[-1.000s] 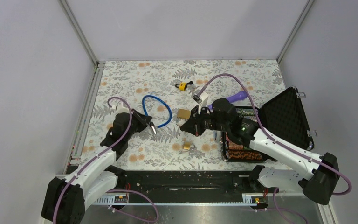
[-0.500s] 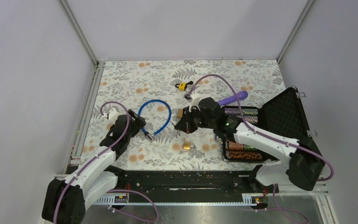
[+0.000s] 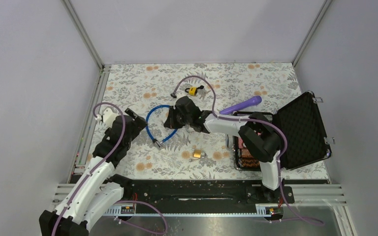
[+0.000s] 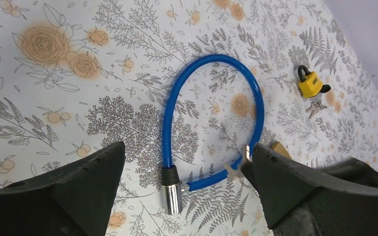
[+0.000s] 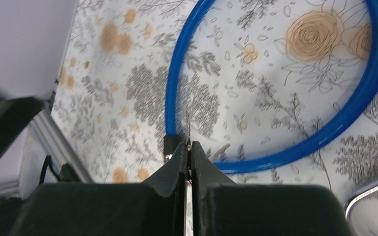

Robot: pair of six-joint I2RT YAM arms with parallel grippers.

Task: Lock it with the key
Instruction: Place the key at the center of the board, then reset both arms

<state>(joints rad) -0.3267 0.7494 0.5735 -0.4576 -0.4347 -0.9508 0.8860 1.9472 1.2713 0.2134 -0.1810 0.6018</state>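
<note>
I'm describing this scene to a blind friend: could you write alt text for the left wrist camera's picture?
A blue cable lock lies in a closed loop on a floral-patterned table, its silver metal end joined to the other end. The left arm's black fingers stand wide apart on either side of it, holding nothing; a small yellow padlock sits farther back.

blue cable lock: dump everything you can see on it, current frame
The blue cable lock is a thin, glossy cable joined into a closed loop, flat on the floral table cover. One end has a black collar and chrome-looking cylinder; the other end's pin is inserted in its side. The left hand hangs open above, clear of it. The right hand, shut on a thin key, hovers by the loop; contact unclear.
</note>
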